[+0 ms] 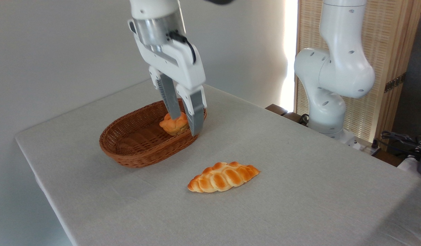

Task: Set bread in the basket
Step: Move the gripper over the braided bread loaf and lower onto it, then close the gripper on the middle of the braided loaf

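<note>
The bread (223,177), a long braided golden-orange loaf, lies flat on the grey table in front of and to the right of the basket. The basket (128,150), oval brown wicker, sits at mid-left. My gripper (186,125) hangs open over the basket's right end, fingers pointing down and tilted, with nothing held between them. Its front finger (195,114) crosses the basket's rim in the picture. The loaf is well clear of the gripper, lower and to the right.
A small round knobbly bun (174,125) rests inside the basket's right end, partly behind my fingers. The arm's white base (328,109) stands at the table's far right edge. A wall runs behind; cables and clutter lie at far right.
</note>
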Controlling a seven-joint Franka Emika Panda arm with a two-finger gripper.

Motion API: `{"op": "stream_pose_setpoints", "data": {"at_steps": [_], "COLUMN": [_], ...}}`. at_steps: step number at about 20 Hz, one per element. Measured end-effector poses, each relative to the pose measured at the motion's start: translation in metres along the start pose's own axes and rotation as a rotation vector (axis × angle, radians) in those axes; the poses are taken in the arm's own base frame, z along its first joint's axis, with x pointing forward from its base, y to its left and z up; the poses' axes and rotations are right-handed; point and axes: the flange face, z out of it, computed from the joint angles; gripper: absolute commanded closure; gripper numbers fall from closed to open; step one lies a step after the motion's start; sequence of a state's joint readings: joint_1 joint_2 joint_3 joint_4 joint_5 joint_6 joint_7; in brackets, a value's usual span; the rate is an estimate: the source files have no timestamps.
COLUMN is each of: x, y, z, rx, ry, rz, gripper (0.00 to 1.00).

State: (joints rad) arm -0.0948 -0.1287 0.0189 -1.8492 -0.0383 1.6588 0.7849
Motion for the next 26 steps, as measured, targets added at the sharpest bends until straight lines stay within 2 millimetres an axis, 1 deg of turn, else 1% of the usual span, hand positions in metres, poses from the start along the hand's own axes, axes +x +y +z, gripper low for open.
{"op": "stream_pose_setpoints", "data": {"at_steps": [2,6,8,11,13,17,21,26], "x": [-0.004,-0.009,-0.013,-0.017,-0.02,-0.023,-0.025,-0.027], "y": [0.004,0.009,0.01,0.008,0.007,0.006,0.006,0.006], "z": [0.023,0.071,0.088,0.112,0.122,0.13,0.146,0.155], "rx": [-0.005,-0.032,-0.045,-0.016,0.002,0.007,0.017,0.006], "ry": [-0.005,-0.031,-0.047,-0.064,-0.087,-0.115,-0.136,-0.147], "rz": [0.016,0.105,0.142,0.171,0.184,0.196,0.208,0.21], "gripper": [0.0,0.0,0.0,0.0,0.0,0.0,0.0,0.0]}}
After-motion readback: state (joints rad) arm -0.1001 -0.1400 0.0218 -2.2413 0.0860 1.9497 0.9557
